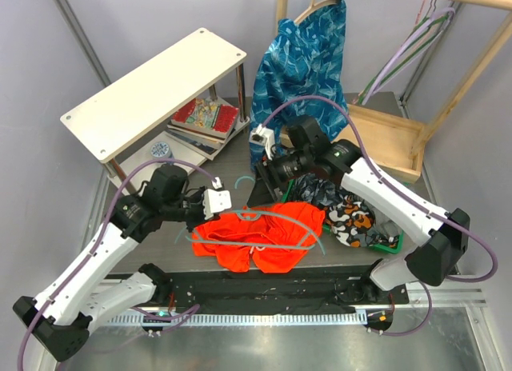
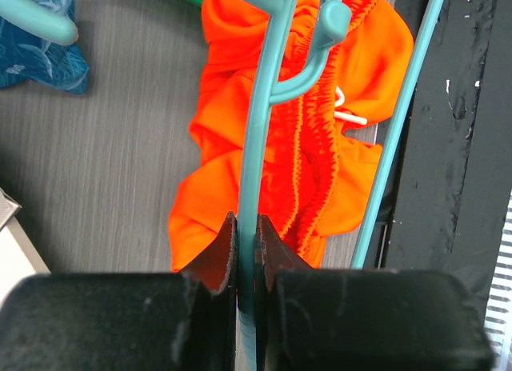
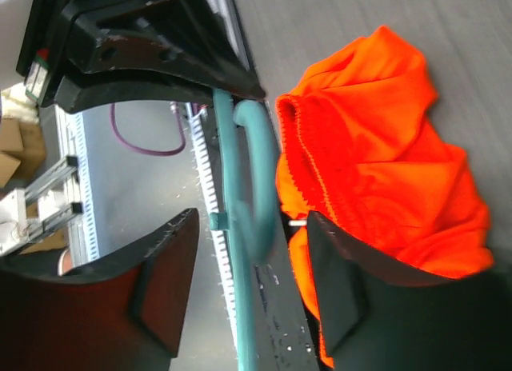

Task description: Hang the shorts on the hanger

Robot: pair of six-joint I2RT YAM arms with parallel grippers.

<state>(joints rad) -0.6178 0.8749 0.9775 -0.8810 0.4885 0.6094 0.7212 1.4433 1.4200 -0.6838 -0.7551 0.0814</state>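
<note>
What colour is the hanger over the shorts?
The hanger is teal, clearest in left wrist view.

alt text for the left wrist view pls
The left gripper is shut on an arm of the teal hanger, which runs up over the crumpled orange shorts lying on the grey table. A blue patterned garment shows at top left.

1. My pincer point(image 3: 252, 227) hangs with its jaws spread wide at the desk's point(image 3: 360, 19) near edge.
2. The teal hanger point(image 3: 240, 323) runs along that edge, its hook curving between my fingers point(image 3: 164, 283).
3. The orange shorts point(image 3: 384, 171) lie crumpled just beside the hook.
4. The left pincer point(image 3: 228, 83) meets the hanger's bar.
</note>
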